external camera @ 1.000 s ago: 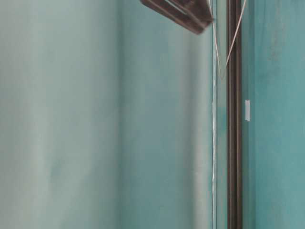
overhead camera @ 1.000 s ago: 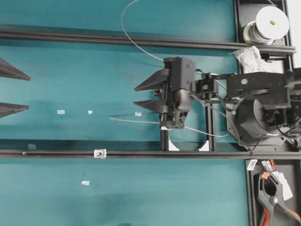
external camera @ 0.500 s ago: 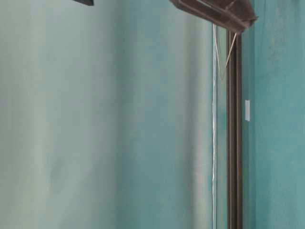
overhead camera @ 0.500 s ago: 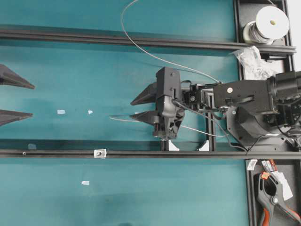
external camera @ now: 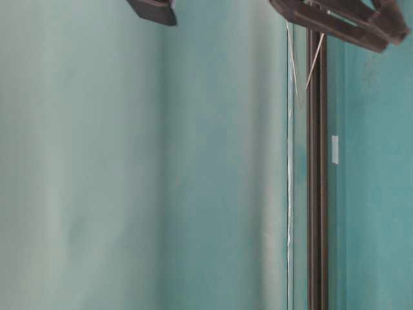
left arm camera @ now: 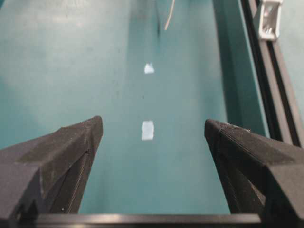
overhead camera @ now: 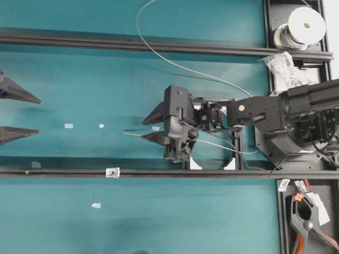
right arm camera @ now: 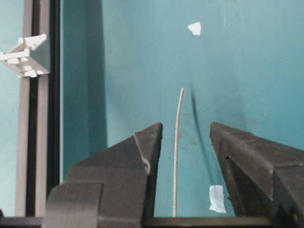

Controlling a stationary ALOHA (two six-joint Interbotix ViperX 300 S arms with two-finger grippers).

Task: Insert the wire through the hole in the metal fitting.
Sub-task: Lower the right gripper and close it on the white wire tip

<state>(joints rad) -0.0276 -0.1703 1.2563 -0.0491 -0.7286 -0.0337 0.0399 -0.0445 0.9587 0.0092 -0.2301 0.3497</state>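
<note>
Two black rails (overhead camera: 132,45) cross the teal desk (overhead camera: 159,222), leaving a wide bare strip between them and more open room below the lower one. Two hands work that strip: the left hand (overhead camera: 13,114) at the left edge, jaws spread wide and empty; the right hand (overhead camera: 153,126) mid-desk, jaws apart, straddling one thin wire (right arm camera: 176,156) without pinching it. One metal fitting (overhead camera: 112,172) sits on the lower rail. Five tape scraps (overhead camera: 68,126) dot the desk.

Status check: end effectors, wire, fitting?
Left end effector open, empty. Right end effector open, straddling thin silver-grey wire, not gripped. Small shiny square metal fitting on black rail, unobstructed.
</note>
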